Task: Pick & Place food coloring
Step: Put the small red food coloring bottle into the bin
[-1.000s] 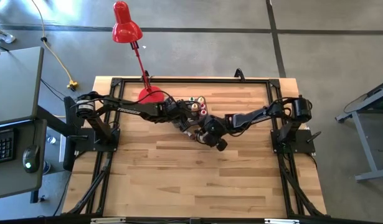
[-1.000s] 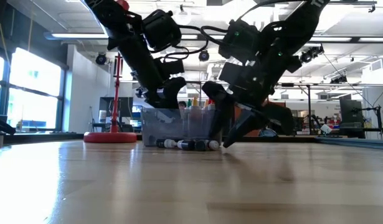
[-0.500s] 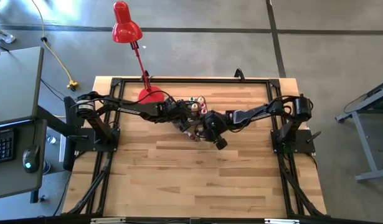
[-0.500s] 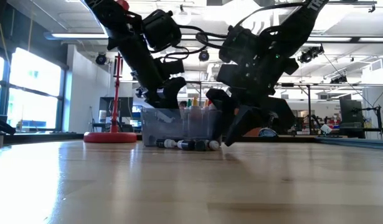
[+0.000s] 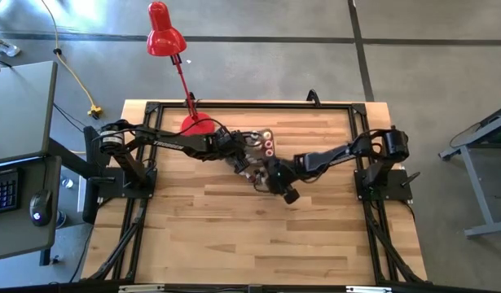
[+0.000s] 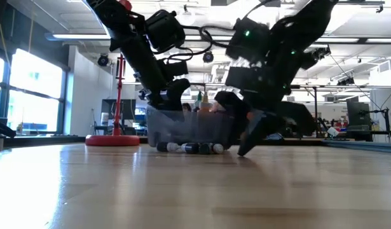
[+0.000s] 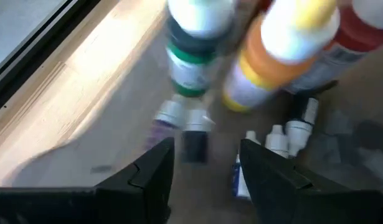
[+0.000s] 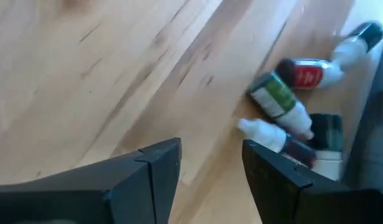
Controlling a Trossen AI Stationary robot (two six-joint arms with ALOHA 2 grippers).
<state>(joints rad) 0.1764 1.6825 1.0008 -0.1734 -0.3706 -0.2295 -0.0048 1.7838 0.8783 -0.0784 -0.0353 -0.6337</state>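
Note:
Several small food coloring bottles (image 6: 190, 147) lie on their sides on the table against the near wall of the grey translucent bin (image 6: 189, 130); the right wrist view shows them as red, green and dark with white caps (image 8: 297, 106). Larger bottles, green (image 7: 194, 50), orange (image 7: 284, 43) and red, are in the bin (image 5: 265, 143), which stands tilted. My left gripper (image 7: 203, 165) is open at the bin's left side (image 5: 240, 159). My right gripper (image 8: 210, 162) is open, low over the table just right of the small bottles (image 5: 287, 191). My left gripper is right at the bin, its open fingers (image 7: 154, 174) pointing at small bottles inside it. I cannot tell whether it touches the bin's wall.
A red desk lamp (image 5: 177, 61) stands with its base (image 6: 112, 140) at the table's far left, close behind my left arm. Bare wood stretches across the near half of the table (image 5: 250, 236). A black frame runs round the tabletop.
My right gripper drifted slightly away from the bin, staying open. The bin has shifted toward the table's right and now sits tilted; the bottles inside it have moved with it. The small bottles on the table kept their place.

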